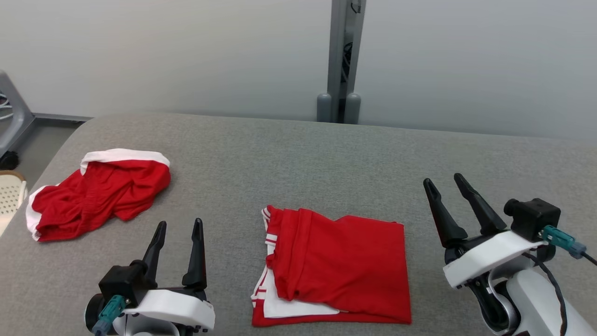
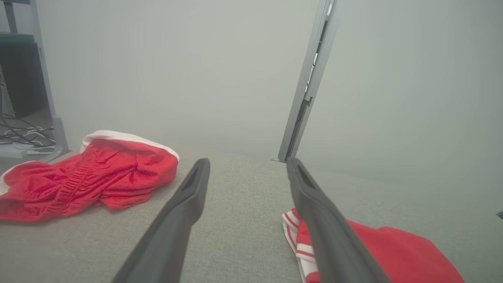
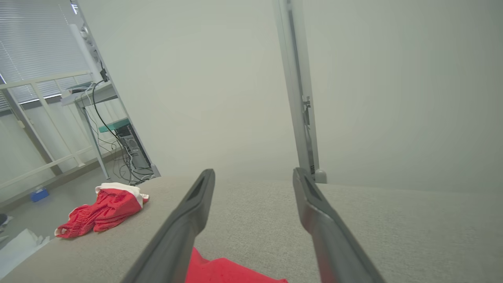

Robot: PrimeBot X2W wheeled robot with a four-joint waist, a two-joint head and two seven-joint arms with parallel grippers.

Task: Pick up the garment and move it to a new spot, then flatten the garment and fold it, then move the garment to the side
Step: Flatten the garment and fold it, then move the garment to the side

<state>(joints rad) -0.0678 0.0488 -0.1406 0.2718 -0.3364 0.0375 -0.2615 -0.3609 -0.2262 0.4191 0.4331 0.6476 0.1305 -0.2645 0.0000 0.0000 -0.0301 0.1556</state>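
A red garment (image 1: pixel 340 261) with white striped trim lies folded into a rough square near the front middle of the grey fabric table (image 1: pixel 289 154). It also shows in the left wrist view (image 2: pixel 393 251) and the right wrist view (image 3: pixel 228 273). A second red garment (image 1: pixel 100 193) with a white band lies crumpled at the left (image 2: pixel 90 177) (image 3: pixel 104 210). My left gripper (image 1: pixel 179 224) stands open just left of the folded garment, holding nothing (image 2: pixel 248 162). To the right of that garment my right gripper (image 1: pixel 443 179) is open and holds nothing (image 3: pixel 253 171).
A grey post (image 1: pixel 343 60) rises behind the table's far edge against a pale wall. The table's left edge is rounded, with a white perforated object (image 1: pixel 9 196) beyond it. A desk with cables (image 3: pixel 98 90) stands off to the left.
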